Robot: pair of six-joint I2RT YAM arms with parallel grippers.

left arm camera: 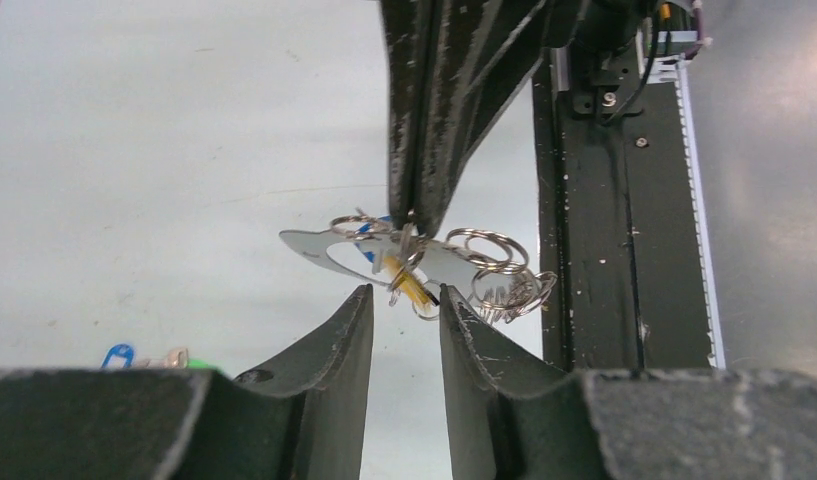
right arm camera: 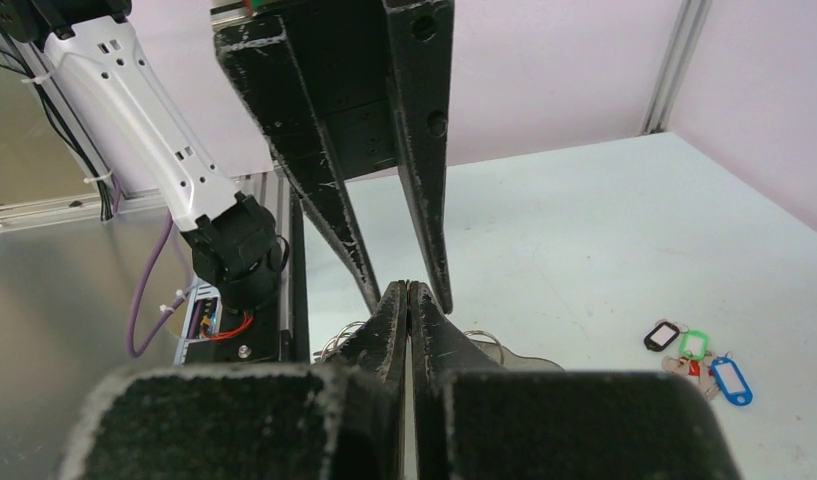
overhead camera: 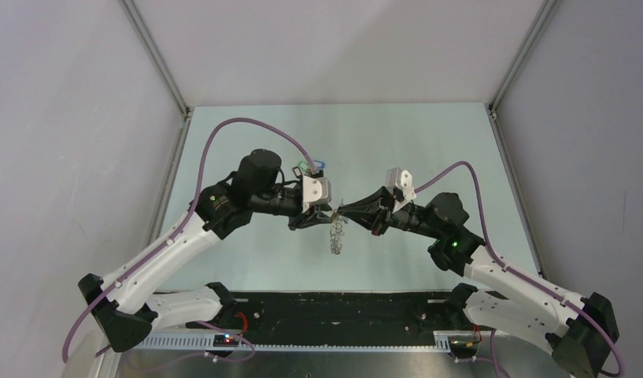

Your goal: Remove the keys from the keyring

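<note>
The keyring (left arm camera: 319, 250), a flat tan-grey loop fringed with small silvery rings (left arm camera: 496, 270), hangs in the air between the two grippers; it also shows in the top view (overhead camera: 336, 235). My right gripper (left arm camera: 411, 212) comes in level from the right and is shut on the loop's edge; in its own view (right arm camera: 409, 292) the jaws are pressed together. My left gripper (left arm camera: 404, 298) is open just below the loop. A small key with an orange tag (left arm camera: 409, 283) hangs from the loop between the left fingertips, close to the right-hand one. A blue tag (left arm camera: 370, 228) shows on the loop.
Several loose keys with black, green, red and blue tags (right arm camera: 696, 355) lie on the pale table; they also show behind the left wrist (overhead camera: 312, 165) and in the left wrist view (left arm camera: 134, 356). The black rail (overhead camera: 341, 311) runs along the near edge.
</note>
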